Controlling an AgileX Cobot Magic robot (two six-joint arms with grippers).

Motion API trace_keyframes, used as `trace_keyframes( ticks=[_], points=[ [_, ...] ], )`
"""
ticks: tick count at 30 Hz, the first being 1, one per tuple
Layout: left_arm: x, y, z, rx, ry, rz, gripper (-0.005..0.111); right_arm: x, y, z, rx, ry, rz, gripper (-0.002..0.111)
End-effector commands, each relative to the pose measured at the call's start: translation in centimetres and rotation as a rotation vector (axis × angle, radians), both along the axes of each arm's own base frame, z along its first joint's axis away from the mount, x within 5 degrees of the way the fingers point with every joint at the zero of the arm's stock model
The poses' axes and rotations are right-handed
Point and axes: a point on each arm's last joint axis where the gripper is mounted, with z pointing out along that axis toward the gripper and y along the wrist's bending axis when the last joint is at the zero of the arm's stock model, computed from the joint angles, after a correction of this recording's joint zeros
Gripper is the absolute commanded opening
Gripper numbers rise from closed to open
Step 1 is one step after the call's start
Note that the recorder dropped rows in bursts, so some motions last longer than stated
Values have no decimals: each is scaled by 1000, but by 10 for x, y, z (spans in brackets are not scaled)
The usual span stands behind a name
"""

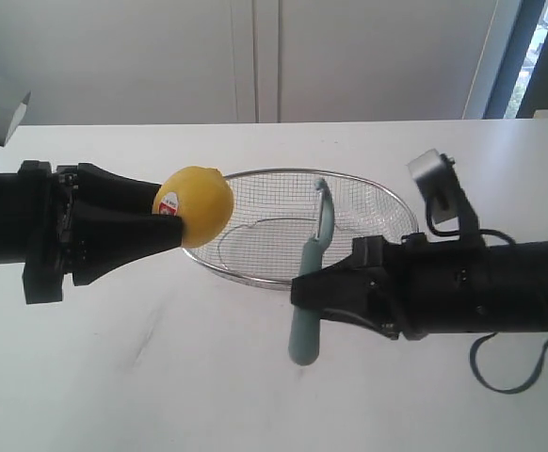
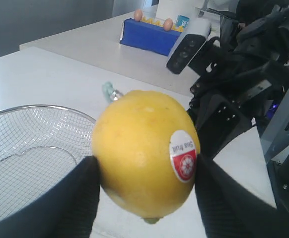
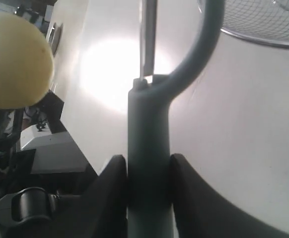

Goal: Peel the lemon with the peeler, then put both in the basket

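Observation:
My left gripper [image 1: 182, 226] is shut on the yellow lemon [image 1: 196, 204], holding it in the air at the left rim of the wire basket [image 1: 368, 188]. The lemon [image 2: 144, 153] fills the left wrist view between both black fingers, its white-and-red sticker facing the camera. My right gripper [image 1: 304, 285] is shut on the teal handle of the peeler [image 1: 313, 273], which stands upright with its head over the basket's near side. The peeler handle [image 3: 148, 134] sits clamped between the fingers, and the lemon [image 3: 15, 59] shows blurred beside it.
The white table [image 1: 161, 377] lies under both arms. A blue box [image 2: 144, 37] with small round items stands on a far table in the left wrist view. The basket rim [image 3: 253, 37] shows in the right wrist view.

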Motion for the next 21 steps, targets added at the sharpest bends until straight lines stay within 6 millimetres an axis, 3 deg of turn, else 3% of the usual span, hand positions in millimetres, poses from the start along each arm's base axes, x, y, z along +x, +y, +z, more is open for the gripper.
trace_keyframes(
  ticks=[1, 5, 10, 21],
  points=[
    [1, 1, 5, -1, -163, -12, 0, -5, 24, -15, 38, 14, 113, 0],
    [1, 1, 5, -1, -163, -12, 0, -7, 43, -17, 36, 25, 183, 0],
    [1, 1, 5, -1, -163, -12, 0, -3, 58, -3, 64, -9, 223, 0],
    [0, 0, 5, -1, -164, -16, 0, -1, 61, 3, 90, -18, 237, 0]
  ],
)
